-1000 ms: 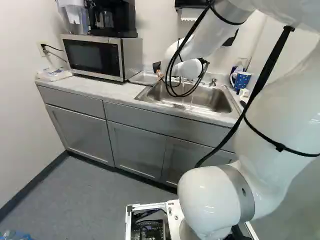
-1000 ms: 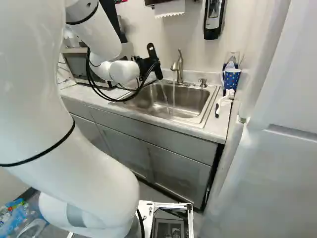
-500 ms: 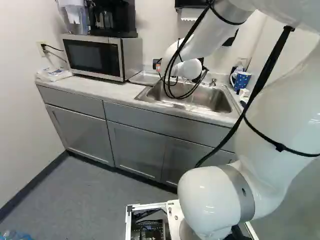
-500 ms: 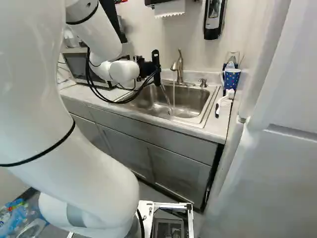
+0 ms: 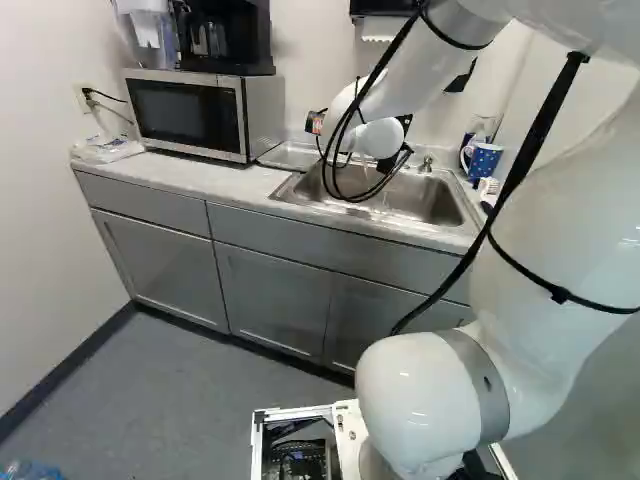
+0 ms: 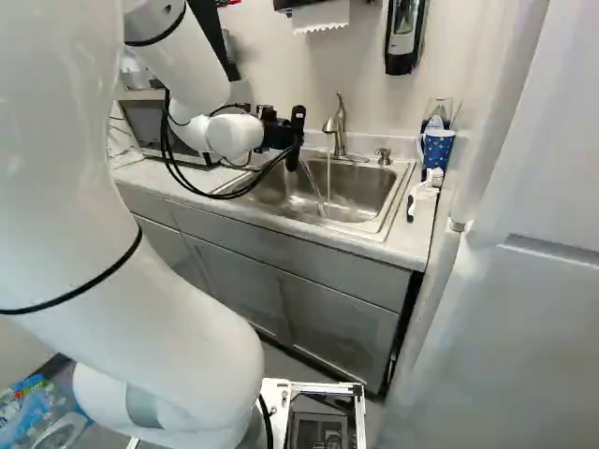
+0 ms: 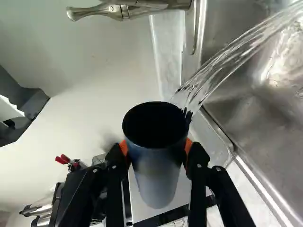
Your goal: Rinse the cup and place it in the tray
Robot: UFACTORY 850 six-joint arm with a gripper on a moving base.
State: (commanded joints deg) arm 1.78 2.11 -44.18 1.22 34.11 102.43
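Note:
Above the sink's left side in the right base view is my gripper (image 6: 294,140); its fingertips are hidden there. The wrist view shows the gripper (image 7: 156,150) with its orange pads pressed on both sides of a dark cup (image 7: 157,177). The cup's black mouth is visible, and water (image 7: 236,49) spills from its rim into the metal sink (image 7: 265,118). A separate stream (image 6: 328,182) falls from the faucet (image 6: 338,122). A shallow metal tray (image 5: 288,155) lies on the counter between microwave and sink, partly behind the arm's cables.
The microwave (image 5: 190,113) stands left of the sink, with a coffee maker (image 5: 228,40) on top. Right of the sink are a blue dotted mug (image 6: 437,150) and a white brush (image 6: 430,182). A soap dispenser (image 6: 403,37) hangs on the wall. Grey cabinets (image 5: 270,295) front the counter.
My gripper has rolled, its black housing turning from slanted to nearly upright in the right base view, and sits slightly lower. The cup is carried with it. The base has not moved.

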